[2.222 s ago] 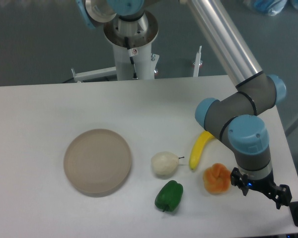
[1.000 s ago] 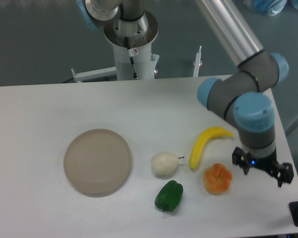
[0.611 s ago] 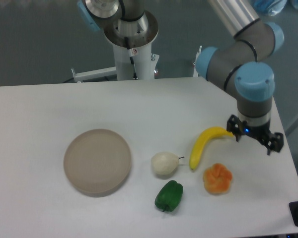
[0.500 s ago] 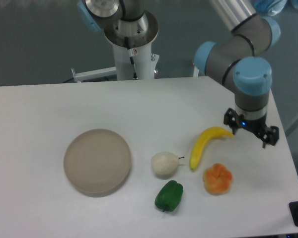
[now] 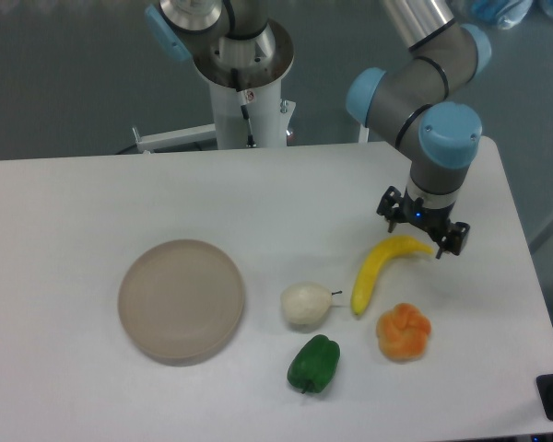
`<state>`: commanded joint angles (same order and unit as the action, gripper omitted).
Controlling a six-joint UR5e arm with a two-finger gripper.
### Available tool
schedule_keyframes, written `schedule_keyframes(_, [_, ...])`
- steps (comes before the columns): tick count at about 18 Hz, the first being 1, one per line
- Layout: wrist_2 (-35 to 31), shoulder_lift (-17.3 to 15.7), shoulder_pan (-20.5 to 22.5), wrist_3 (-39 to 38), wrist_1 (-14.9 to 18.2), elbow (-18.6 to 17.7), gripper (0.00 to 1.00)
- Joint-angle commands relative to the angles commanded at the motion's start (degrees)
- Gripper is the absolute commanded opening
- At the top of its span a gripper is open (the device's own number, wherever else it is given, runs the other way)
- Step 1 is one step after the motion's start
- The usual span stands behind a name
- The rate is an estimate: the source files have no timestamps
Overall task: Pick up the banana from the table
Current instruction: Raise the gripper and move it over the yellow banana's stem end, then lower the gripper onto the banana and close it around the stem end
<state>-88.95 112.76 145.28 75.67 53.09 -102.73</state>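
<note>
The banana point(image 5: 380, 267) is bright yellow and curved and lies on the white table point(image 5: 92, 193) right of centre, its upper end pointing right. My gripper point(image 5: 422, 226) hangs just above and slightly behind that upper end. Its two dark fingers point(image 5: 387, 204) are spread apart with nothing between them. The gripper is open and does not touch the banana.
A lumpy orange fruit point(image 5: 404, 332) lies just below the banana. A whitish pear-like fruit point(image 5: 304, 303) lies to the banana's left and a green pepper point(image 5: 313, 364) sits below it. A round beige plate point(image 5: 182, 300) lies at the left. The table's right edge is close by.
The gripper has moved from the front right, beside the orange fruit, up and to the left until it is over the banana's upper end. The fruits have not moved.
</note>
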Motion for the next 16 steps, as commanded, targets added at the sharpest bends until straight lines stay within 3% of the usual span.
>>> schedule_keyframes(10, [-0.1, 1.0, -1.1, -0.1, -6.2, -2.0, 1.00])
schedule_keyframes(16, [-0.9, 1.8, -2.9, 4.8, -6.7, -3.0, 1.00])
